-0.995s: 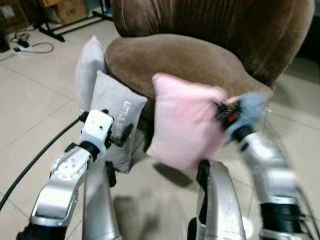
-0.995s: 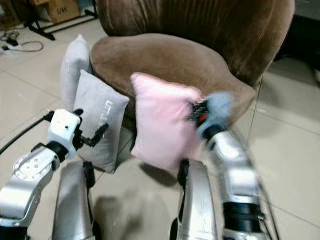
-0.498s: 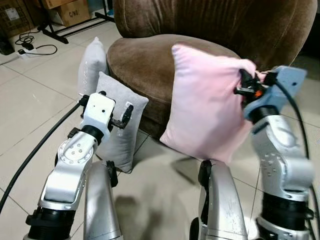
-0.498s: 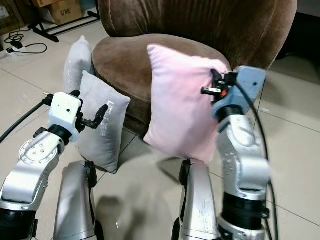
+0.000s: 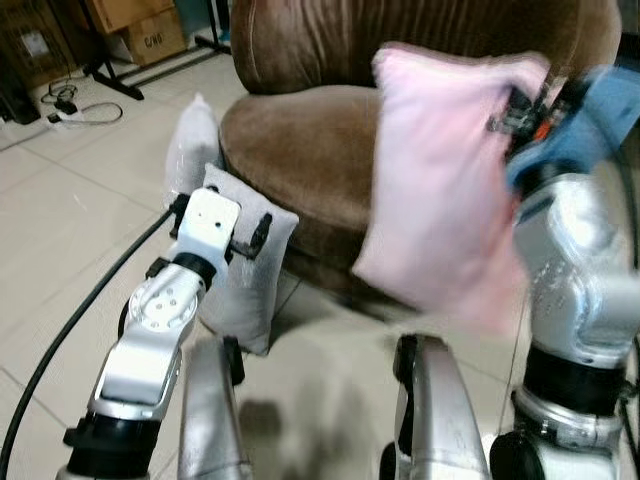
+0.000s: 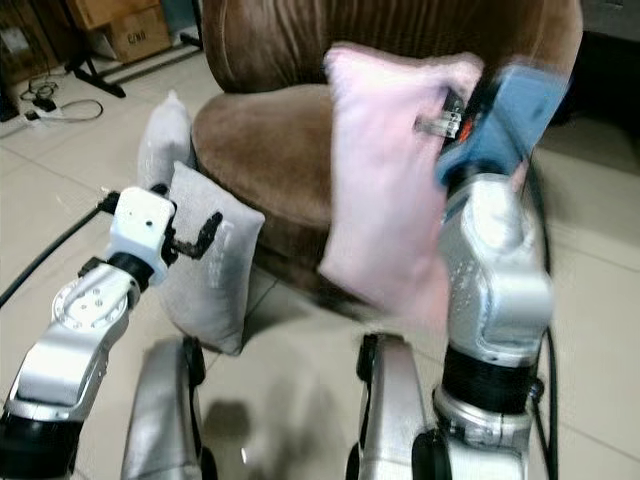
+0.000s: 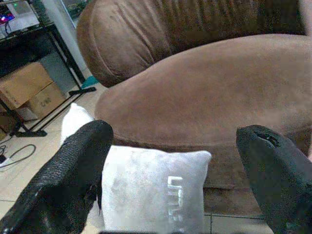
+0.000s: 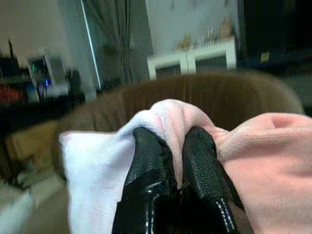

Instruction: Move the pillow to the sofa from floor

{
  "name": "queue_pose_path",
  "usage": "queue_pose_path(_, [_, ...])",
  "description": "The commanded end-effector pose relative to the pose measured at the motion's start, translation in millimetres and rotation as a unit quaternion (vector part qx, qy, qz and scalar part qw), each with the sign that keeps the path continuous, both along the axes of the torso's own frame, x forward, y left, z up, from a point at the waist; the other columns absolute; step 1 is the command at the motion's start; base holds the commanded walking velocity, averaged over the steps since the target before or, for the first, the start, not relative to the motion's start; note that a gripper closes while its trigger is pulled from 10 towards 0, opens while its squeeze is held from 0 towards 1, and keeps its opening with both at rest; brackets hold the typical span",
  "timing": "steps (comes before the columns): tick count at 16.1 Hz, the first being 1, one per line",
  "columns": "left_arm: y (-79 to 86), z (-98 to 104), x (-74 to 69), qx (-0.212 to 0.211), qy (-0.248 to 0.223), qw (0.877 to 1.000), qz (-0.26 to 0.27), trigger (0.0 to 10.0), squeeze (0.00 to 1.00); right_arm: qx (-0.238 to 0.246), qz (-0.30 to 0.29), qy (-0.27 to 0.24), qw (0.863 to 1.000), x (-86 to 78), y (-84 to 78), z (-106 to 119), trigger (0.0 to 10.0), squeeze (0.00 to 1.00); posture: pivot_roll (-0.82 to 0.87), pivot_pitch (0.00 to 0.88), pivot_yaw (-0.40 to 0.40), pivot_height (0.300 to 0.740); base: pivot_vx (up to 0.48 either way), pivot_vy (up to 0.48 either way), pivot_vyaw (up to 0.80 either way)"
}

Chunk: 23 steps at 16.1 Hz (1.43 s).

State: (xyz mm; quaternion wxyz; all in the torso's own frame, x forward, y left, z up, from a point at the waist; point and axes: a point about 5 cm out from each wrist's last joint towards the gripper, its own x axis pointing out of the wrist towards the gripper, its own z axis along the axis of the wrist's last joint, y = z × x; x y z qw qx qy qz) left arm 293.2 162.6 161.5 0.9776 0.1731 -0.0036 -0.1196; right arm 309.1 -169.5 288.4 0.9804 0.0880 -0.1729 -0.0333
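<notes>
A pink pillow (image 5: 440, 180) hangs in the air in front of the brown sofa (image 5: 300, 130), held by its upper right corner. My right gripper (image 8: 173, 146) is shut on that pinched corner of the pink pillow (image 8: 273, 161); the arm is raised at the right. The pillow's lower edge is clear of the floor and level with the sofa seat's front. My left gripper (image 7: 170, 165) is open with nothing between its fingers, held just before a grey pillow (image 5: 240, 280) that leans on the sofa's front left.
A second pale grey pillow (image 5: 192, 140) stands behind the first against the sofa's left side. A black cable (image 5: 70, 330) runs over the tiled floor at left. Cardboard boxes (image 5: 135, 25) and a stand's legs sit at the back left.
My right arm has lifted the pink pillow higher and further toward the sofa seat. The left arm has stayed by the grey pillow. The camera has shifted a little.
</notes>
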Motion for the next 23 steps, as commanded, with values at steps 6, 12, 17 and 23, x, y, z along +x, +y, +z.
queue_pose_path(6, [0.7,3.5,4.3,0.002,-0.009,1.0,0.013,10.0,0.04,0.032,-0.008,-0.051,0.998,13.2,1.6,28.0,10.0,0.0,-0.12,0.0,-0.01,0.545,0.0,0.0,0.0])
queue_pose_path(12, [6.0,9.1,8.3,0.011,-0.02,1.0,0.019,10.0,0.04,0.086,0.0,-0.019,0.996,29.9,6.9,6.2,10.0,0.0,-0.12,0.0,-0.009,0.61,0.0,0.0,0.0])
queue_pose_path(17, [6.4,5.8,8.5,0.02,-0.021,0.999,0.017,10.0,0.03,0.044,0.048,0.12,0.991,20.3,22.7,-93.6,10.0,0.0,-0.12,0.0,-0.014,0.66,0.0,0.0,0.0])
queue_pose_path(23, [19.0,-10.1,0.5,0.009,0.002,0.999,0.042,10.0,0.02,0.035,0.023,0.194,0.98,-3.7,14.2,-136.8,10.0,0.0,-0.12,0.0,-0.012,0.71,0.0,0.0,0.0])
